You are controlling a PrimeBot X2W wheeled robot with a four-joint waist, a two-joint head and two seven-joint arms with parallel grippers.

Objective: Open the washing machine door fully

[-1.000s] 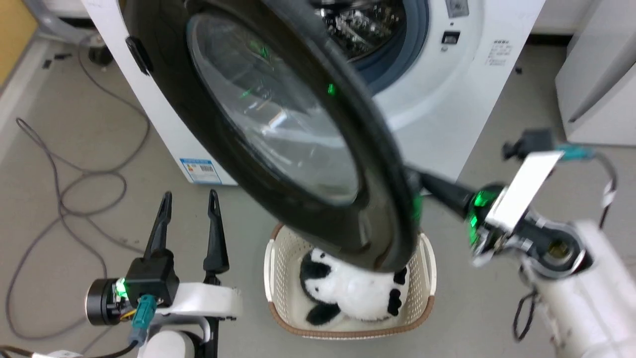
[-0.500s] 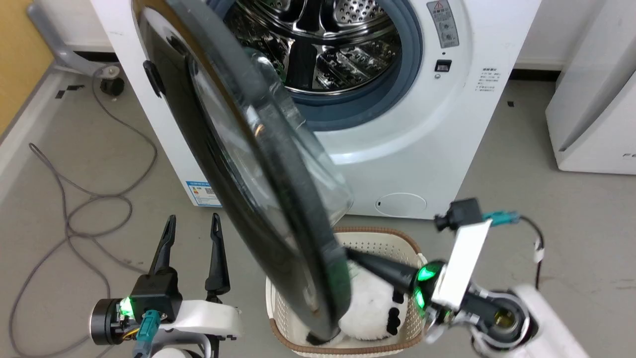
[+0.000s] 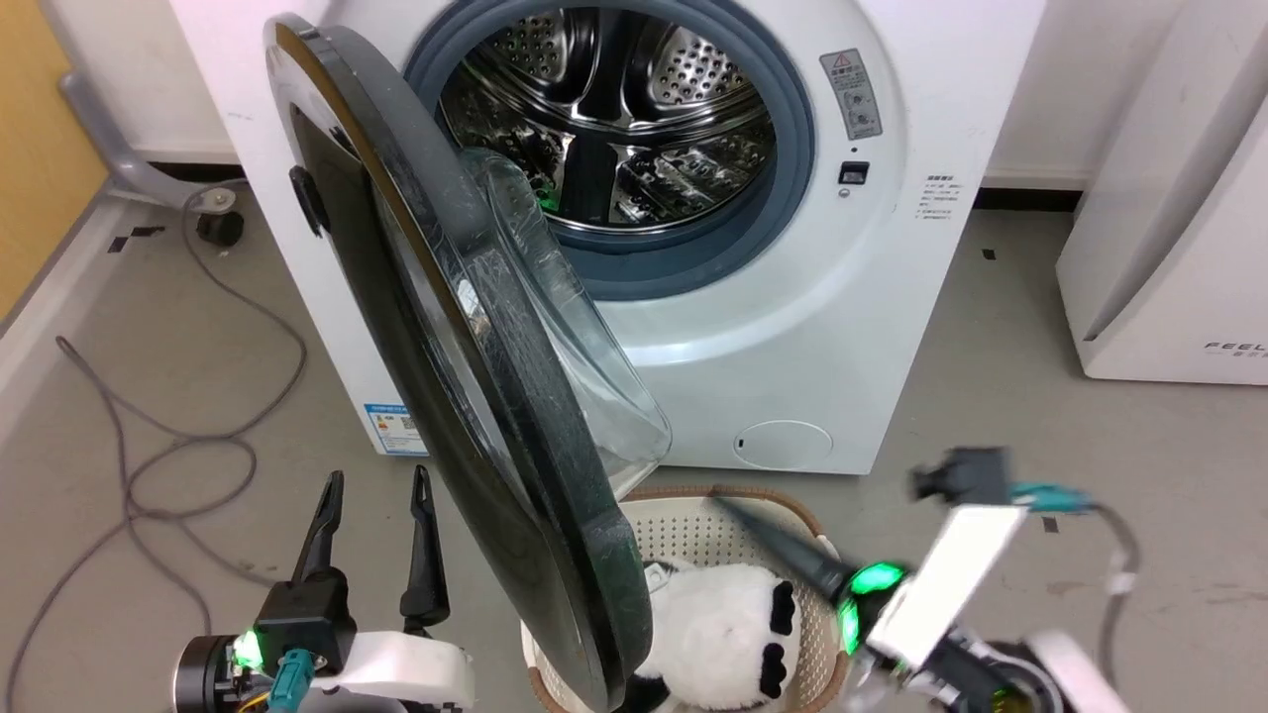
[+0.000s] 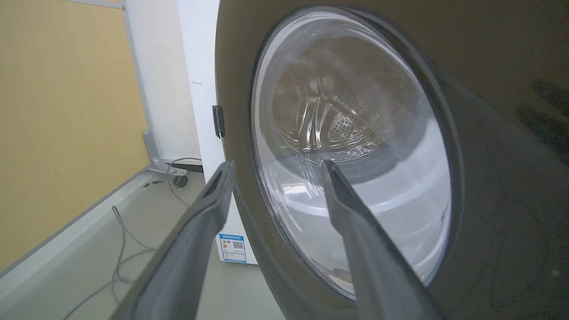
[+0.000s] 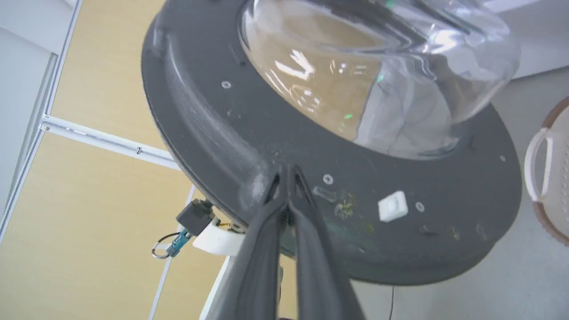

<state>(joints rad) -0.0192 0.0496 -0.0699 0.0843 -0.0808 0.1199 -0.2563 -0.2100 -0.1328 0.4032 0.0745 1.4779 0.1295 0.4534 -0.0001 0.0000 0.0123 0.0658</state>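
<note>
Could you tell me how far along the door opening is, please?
Done: the washing machine door is unlatched and swung out, drum exposed. In hand: the shut right gripper is off its inner rim, moving away. Remaining: drawing the right arm back; the left gripper hangs open.

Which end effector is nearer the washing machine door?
Right. The right end effector, shut, has its tips just off the inner rim of the door; the left end effector stands open beside its outer face, apart.

Door (image 3: 475, 396) wide open before washing machine (image 3: 792, 327); basket (image 3: 684, 535) below door, plush toy (image 3: 723, 624) inside; second appliance (image 3: 1169, 248) right
</note>
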